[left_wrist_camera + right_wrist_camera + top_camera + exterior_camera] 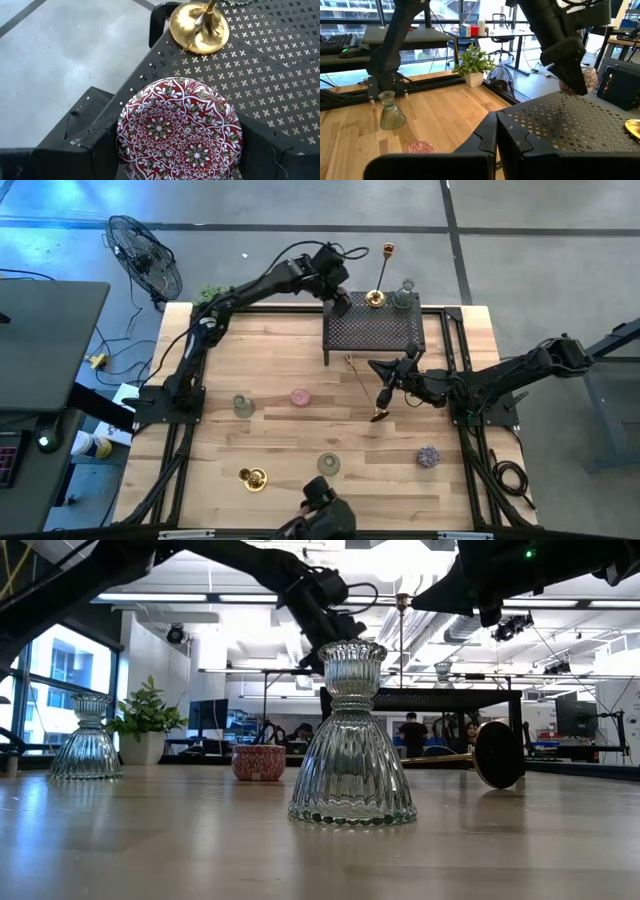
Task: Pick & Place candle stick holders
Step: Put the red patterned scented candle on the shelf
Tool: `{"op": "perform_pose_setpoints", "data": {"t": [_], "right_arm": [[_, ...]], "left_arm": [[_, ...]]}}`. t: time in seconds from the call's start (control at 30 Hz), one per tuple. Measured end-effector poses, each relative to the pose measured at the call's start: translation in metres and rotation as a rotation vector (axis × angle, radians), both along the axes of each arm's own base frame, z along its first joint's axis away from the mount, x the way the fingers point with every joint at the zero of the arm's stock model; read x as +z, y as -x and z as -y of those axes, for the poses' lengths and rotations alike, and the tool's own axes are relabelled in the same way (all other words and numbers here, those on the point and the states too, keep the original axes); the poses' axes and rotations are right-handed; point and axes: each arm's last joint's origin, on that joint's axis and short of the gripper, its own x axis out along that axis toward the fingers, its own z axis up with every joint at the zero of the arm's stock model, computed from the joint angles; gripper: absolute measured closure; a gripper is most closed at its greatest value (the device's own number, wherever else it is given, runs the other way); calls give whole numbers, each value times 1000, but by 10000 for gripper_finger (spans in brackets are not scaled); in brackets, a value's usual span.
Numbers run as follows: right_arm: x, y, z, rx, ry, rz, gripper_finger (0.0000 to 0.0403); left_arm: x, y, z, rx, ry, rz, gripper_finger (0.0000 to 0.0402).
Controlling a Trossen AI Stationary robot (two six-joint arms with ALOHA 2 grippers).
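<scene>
My left gripper (pixel 340 302) is shut on a round red-and-white patterned holder (pixel 180 130) over the far left corner of the black mesh rack (pixel 372 332). A tall brass stick (pixel 378 292) and a clear glass holder (pixel 405 296) stand on the rack. My right gripper (pixel 386 388) hangs shut and empty above a second brass stick (pixel 362 385) that lies on its side on the table. Clear glass holders (pixel 243 406) (pixel 328 464), a pink cup (pixel 300 396), a purple cup (pixel 428 456) and a short gold holder (pixel 252 477) stand on the table. My left gripper pinches the patterned holder between its two fingers, by two opposite sides of its round wall (pixel 122 142). The fingers come from above, pointing down. The holder sits over the rack's corner (pixel 150 75), its patterned round face toward the wrist camera; whether it touches the mesh, I cannot tell.
A small green potted plant (pixel 210 293) stands at the table's far left corner. A fan (pixel 145 255) stands beyond the table. The middle and near part of the wooden table (pixel 290 435) holds only the scattered holders.
</scene>
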Motion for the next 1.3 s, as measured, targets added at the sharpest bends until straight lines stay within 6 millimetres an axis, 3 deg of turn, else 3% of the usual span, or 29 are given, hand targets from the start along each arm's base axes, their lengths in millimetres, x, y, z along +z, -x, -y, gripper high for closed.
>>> {"op": "perform_pose_setpoints", "data": {"t": [1.03, 1.3], "right_arm": [[0, 0, 0, 0, 7, -4, 403], [0, 0, 0, 5, 6, -3, 403]], "left_arm": [[-2, -7, -3, -9, -32, 64, 91], [-26, -16, -9, -7, -12, 29, 91]]}}
